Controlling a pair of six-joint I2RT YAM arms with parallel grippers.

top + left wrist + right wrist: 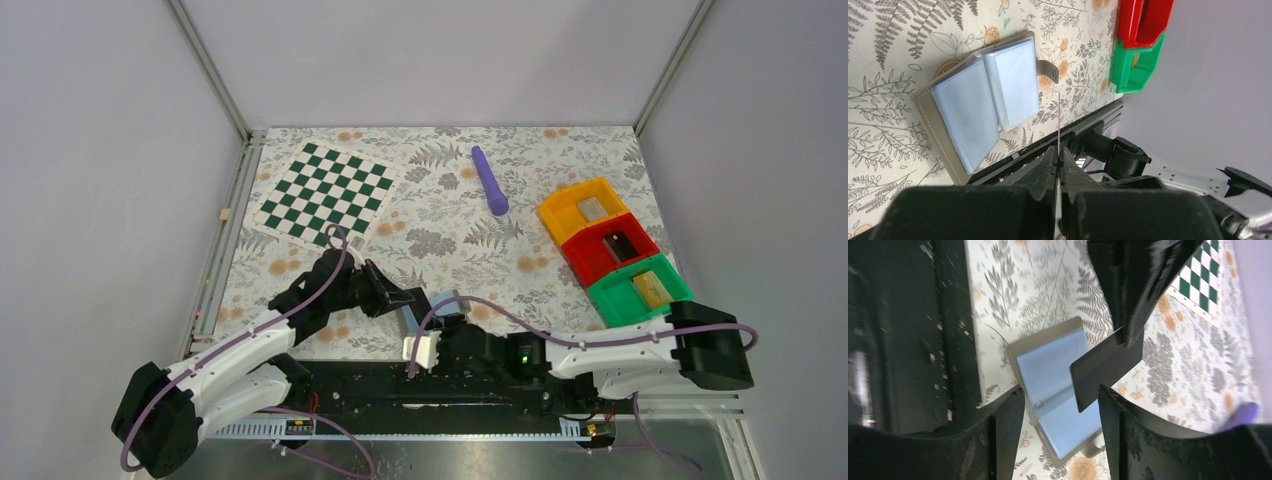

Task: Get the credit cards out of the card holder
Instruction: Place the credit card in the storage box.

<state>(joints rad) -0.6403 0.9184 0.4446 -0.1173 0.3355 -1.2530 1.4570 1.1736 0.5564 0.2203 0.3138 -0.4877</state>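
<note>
The card holder [983, 100] lies open on the floral cloth, light blue inner faces up, grey strap to one side. It also shows in the right wrist view [1055, 390] and, partly hidden, in the top view [445, 298]. My left gripper [1059, 156] is shut on a thin dark credit card [1059, 120], seen edge-on here and held above the cloth beside the holder. In the right wrist view the card [1105, 367] hangs over the holder. My right gripper [1060, 407] is open and empty, well above the holder. In the top view both grippers [400, 297] [437, 328] meet at the near edge.
A green chessboard [325, 190] lies far left and a purple cylinder [490, 180] at the far middle. Orange [585, 208], red [612, 248] and green [640, 290] bins stand in a row at the right. The black base rail [450, 385] runs along the near edge.
</note>
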